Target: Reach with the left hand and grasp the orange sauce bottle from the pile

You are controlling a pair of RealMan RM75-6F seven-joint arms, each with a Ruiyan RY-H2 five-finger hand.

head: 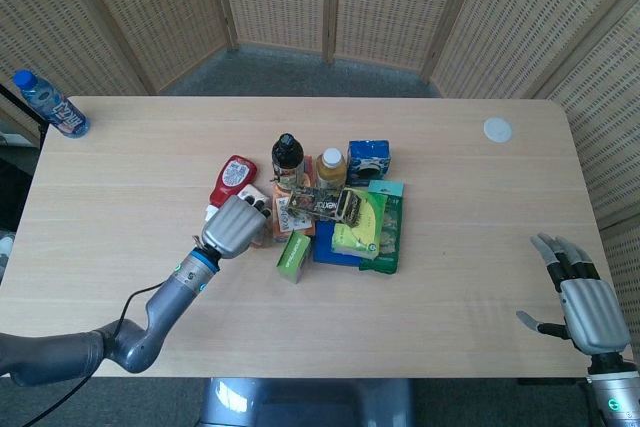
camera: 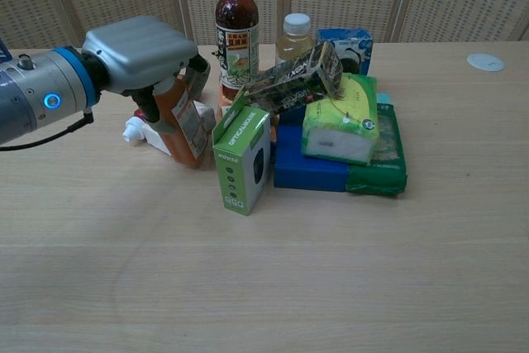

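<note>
Left hand (camera: 145, 47) wrapped around orange sauce bottle (camera: 186, 117) (tilted), just left of green box (camera: 242, 159); right hand (head: 585, 299) open, empty.

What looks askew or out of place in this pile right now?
The orange sauce bottle leans, its base toward the green mouse box, gripped by the left hand. A dark printed packet lies tilted across the pile's top.

The left hand (camera: 140, 47) covered the top of the orange sauce bottle (camera: 187, 126), so its cap was hidden. The red ketchup bottle (head: 232, 177) at 9 o'clock of the pile was mostly hidden in the chest view. The right forearm was cut off by the head view's bottom edge.
</note>
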